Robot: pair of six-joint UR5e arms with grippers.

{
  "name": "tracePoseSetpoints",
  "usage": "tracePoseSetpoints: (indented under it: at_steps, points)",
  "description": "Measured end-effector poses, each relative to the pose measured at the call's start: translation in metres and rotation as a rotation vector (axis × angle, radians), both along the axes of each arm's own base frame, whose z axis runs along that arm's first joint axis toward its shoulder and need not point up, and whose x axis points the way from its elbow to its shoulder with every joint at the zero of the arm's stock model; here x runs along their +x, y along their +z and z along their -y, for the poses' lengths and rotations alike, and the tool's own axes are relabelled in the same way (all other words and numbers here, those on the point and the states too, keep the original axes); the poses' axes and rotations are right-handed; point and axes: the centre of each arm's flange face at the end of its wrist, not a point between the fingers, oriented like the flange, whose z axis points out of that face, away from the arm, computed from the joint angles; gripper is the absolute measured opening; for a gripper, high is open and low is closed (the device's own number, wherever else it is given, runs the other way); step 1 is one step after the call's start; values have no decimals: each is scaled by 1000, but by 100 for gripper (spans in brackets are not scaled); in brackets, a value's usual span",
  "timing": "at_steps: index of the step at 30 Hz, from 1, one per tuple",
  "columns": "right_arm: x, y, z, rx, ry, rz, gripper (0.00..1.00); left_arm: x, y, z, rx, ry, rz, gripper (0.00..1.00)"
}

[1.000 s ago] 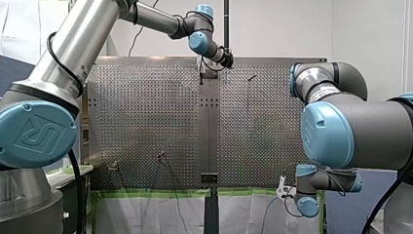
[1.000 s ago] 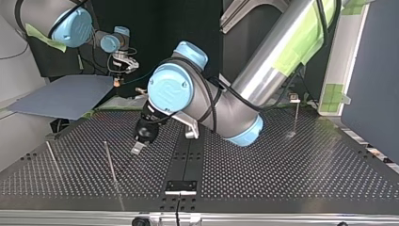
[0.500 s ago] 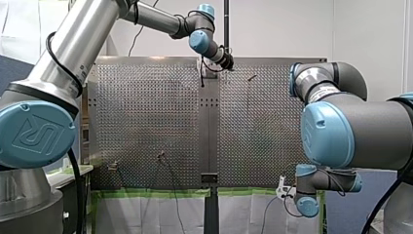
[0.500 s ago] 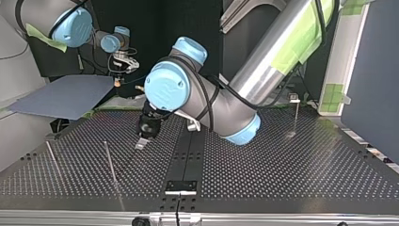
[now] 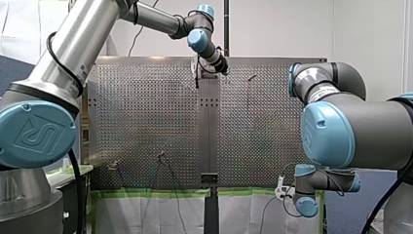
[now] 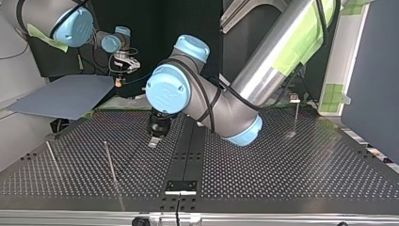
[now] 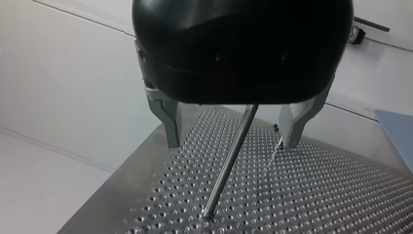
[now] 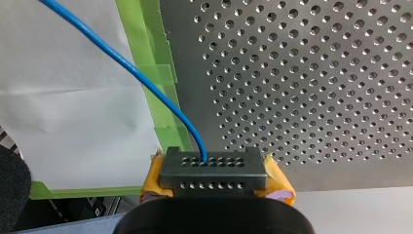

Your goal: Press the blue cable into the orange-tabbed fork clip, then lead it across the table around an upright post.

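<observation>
Our right hand (image 8: 214,168), yellow pads (image 8: 277,183) clamped on the blue cable (image 8: 146,83), hangs just off the tabletop (image 8: 316,73) edge, while our left hand (image 7: 233,142), fingers (image 7: 170,122) apart, faces an upright post (image 7: 229,161) on the tabletop; we judge neither clipping nor routing yet done.

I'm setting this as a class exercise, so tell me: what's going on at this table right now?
My right claw, just off the perforated table's taped edge, is shut on the blue cable. My left claw hangs open and empty above the table, with a metal post ahead of it. No cable is round that post.
</observation>
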Motion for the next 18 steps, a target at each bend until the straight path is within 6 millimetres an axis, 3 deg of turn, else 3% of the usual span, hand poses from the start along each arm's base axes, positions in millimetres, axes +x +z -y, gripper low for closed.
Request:
tracePoseSetpoints:
  at_steps: [18]
  points:
    - [0, 0, 0, 0, 0, 0, 0, 0, 0, -1, 6, 10, 1, 98]
